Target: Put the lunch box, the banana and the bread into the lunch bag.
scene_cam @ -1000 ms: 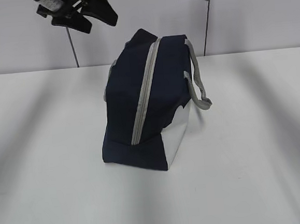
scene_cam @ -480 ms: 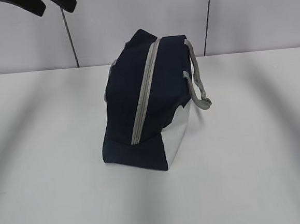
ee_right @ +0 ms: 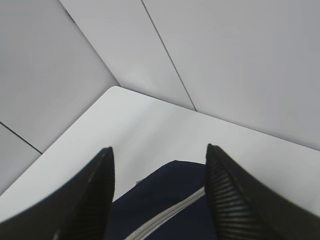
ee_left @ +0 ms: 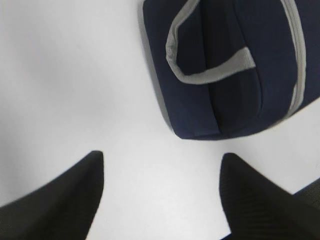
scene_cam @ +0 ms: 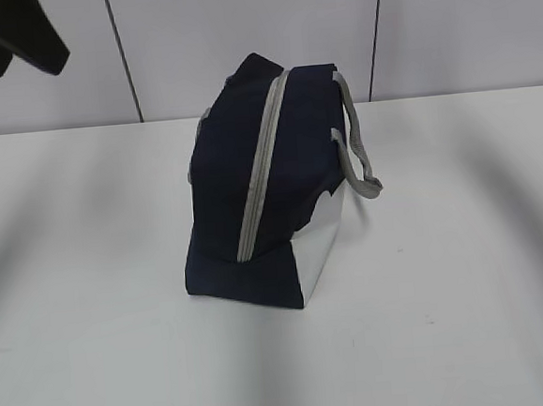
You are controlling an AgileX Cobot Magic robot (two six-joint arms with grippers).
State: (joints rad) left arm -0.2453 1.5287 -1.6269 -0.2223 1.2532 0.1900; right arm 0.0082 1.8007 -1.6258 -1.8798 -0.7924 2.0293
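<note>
Exterior view: the lunch bag [scene_cam: 270, 180] sits mid-table [scene_cam: 448, 293], grey zipper [scene_cam: 261, 166] drawn closed along its top, one handle [scene_cam: 357, 154] drooping off the right side. Left pincer [ee_left: 161, 195] hangs above the bare table just beside the bag, jaws spread, gripping nothing. Right pincer [ee_right: 159, 187] is out of this view, up and back from the bag, jaws also spread and empty.

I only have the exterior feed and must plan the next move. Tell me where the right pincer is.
Observer: The right pincer is out of the exterior view, up and back from the bag, open and empty.
Operator: Now report the left one.
Observer: The left pincer is open and empty above the table, beside the bag's handle.
Operator: Check for the food.
Observer: No banana, bread or lunch box shows in any view.
</note>
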